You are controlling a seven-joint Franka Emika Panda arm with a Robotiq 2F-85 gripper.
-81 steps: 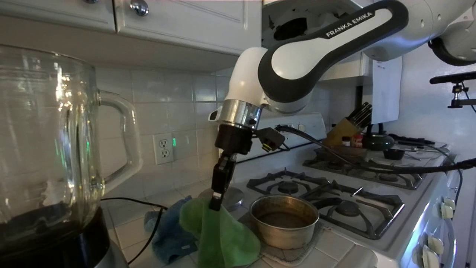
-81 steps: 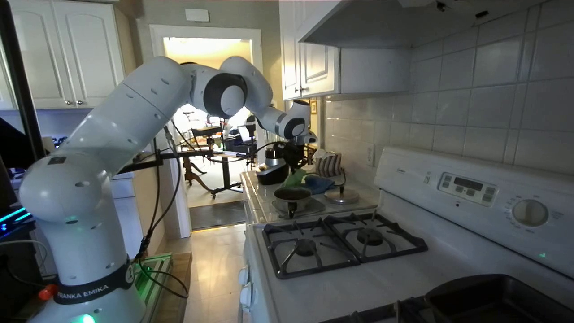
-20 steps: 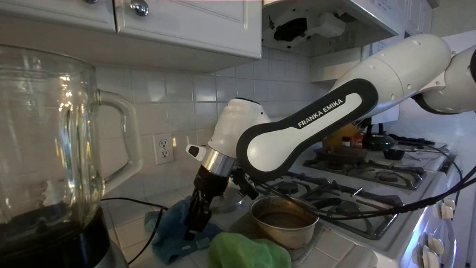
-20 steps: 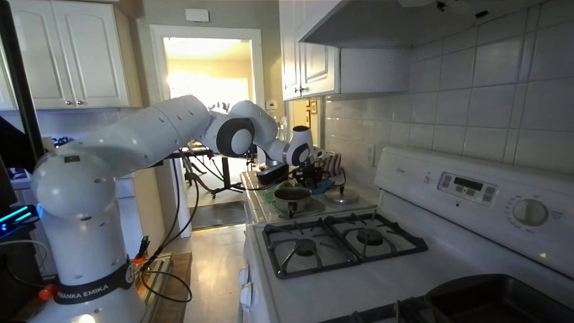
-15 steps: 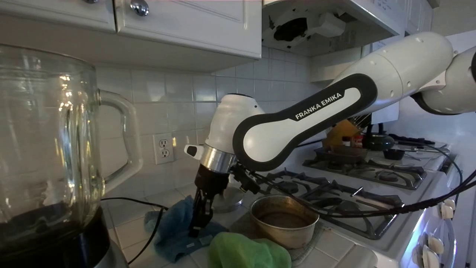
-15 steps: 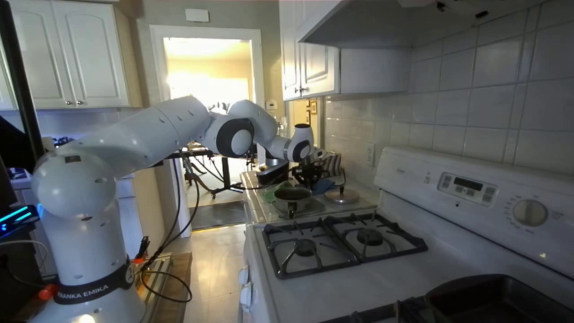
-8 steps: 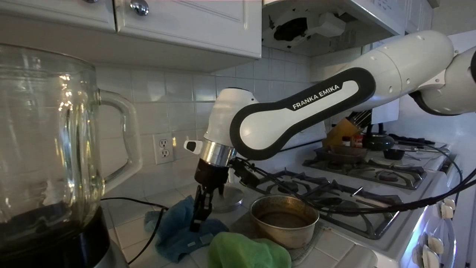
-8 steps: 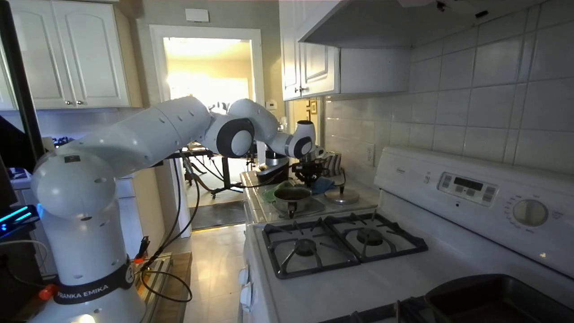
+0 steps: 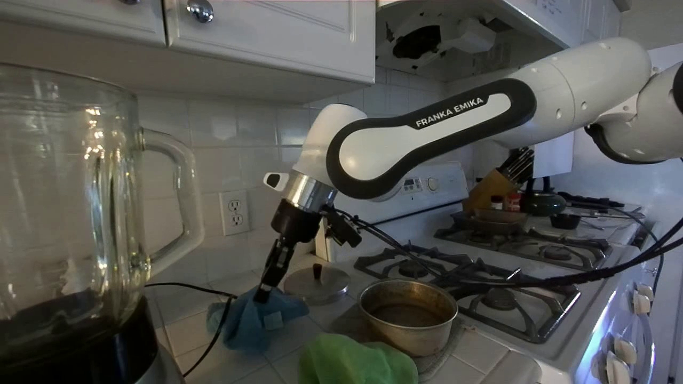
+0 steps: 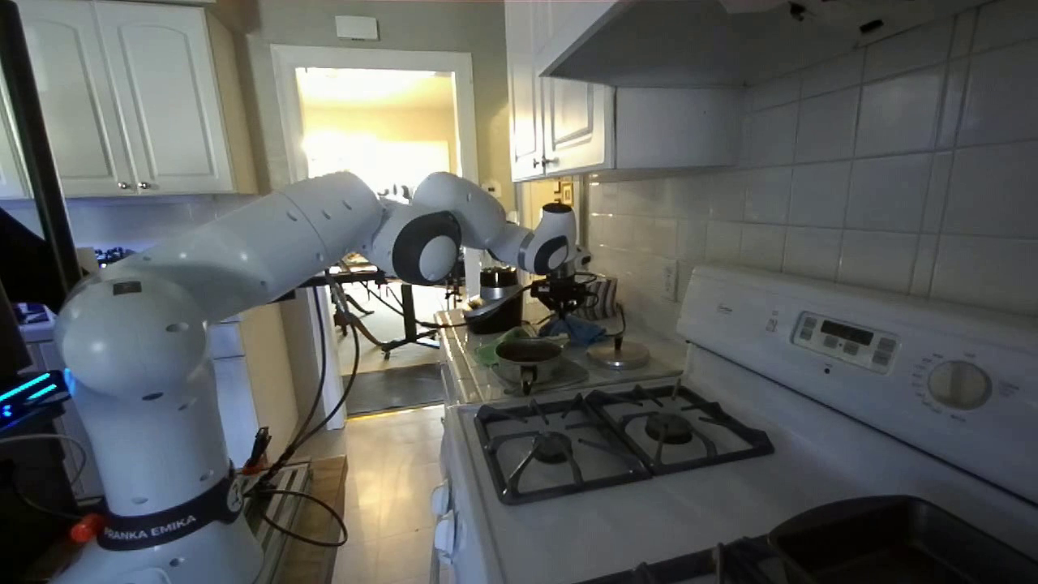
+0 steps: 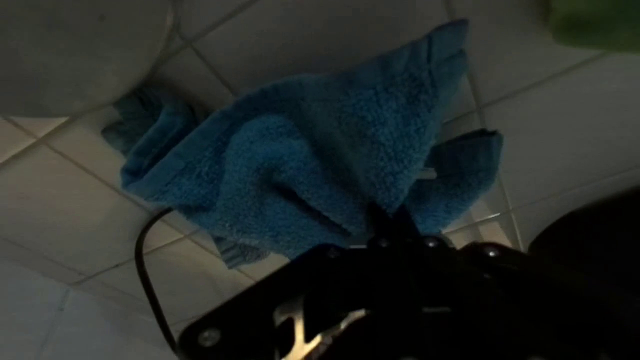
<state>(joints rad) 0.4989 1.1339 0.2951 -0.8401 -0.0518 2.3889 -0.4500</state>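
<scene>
The gripper [image 9: 261, 295] slants down over the tiled counter [image 9: 483, 349], its fingers closed together on a fold of the blue towel [image 9: 248, 328], which rises to a peak at their tips. The towel is crumpled and sits nearer the wall edge of the counter than the front edge; its lower part seems to rest on the tiles, though whether the flap on the lid side touches them I cannot tell. A pale label [image 9: 273, 320] shows on the cloth. In the wrist view the fingertips [image 11: 406, 222] stand dark against the towel, and a black cord [image 11: 141, 267] runs up to its edge. The metal lid [image 9: 315, 290], with a dark knob, lies flat just beside the towel, toward the back corner at the stove end. A pot [image 9: 411, 338] stands upright on a mat [image 9: 440, 360] at that same end, next to the stove [image 10: 689, 503], its handle pointing toward the burners. A green towel [image 9: 357, 362] lies heaped near the pot, toward the front edge. At the end away from the stove stands a blender [image 9: 58, 202] with a glass jug. In both exterior views the white arm [image 9: 427, 128] reaches in from the stove end.
</scene>
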